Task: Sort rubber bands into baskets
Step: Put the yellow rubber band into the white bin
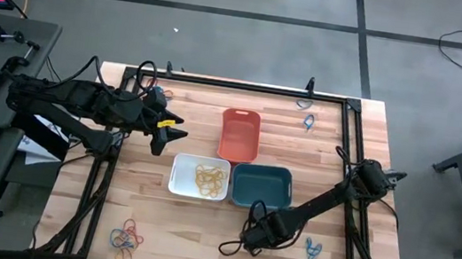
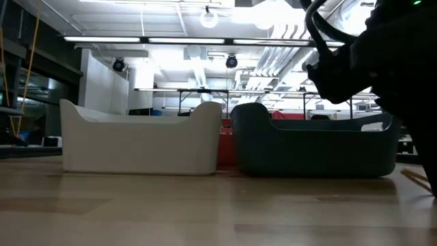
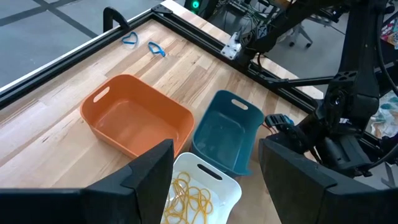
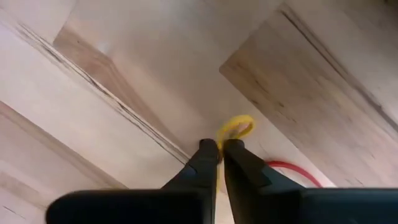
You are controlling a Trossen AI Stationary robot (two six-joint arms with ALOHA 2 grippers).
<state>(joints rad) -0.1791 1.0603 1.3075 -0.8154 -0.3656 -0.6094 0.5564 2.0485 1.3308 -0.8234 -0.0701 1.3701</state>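
Three baskets stand mid-table: an orange-red one [image 1: 240, 135], a white one [image 1: 200, 177] with yellow rubber bands [image 1: 209, 178] in it, and a teal one [image 1: 261, 185]. My right gripper [image 4: 219, 148] points down at the table near its front edge, below the teal basket [image 1: 231, 248]. It is shut on a yellow rubber band [image 4: 234, 127], and a red band [image 4: 291, 168] lies beside it. My left gripper [image 1: 173, 129] hangs open above the table, left of the baskets, with nothing between its fingers [image 3: 216, 149]. My right gripper pinches one side of the yellow band's loop [image 4: 221, 138] between its two fingertips, coming from above and pointing down. The rest of the loop sticks out past the tips and lies on the wooden table.
Blue bands lie at the far right [image 1: 308, 120] and near the front right [image 1: 313, 250]. A mixed pile of bands [image 1: 125, 238] lies at the front left. A black frame rail [image 1: 263, 87] runs along the table's far and side edges.
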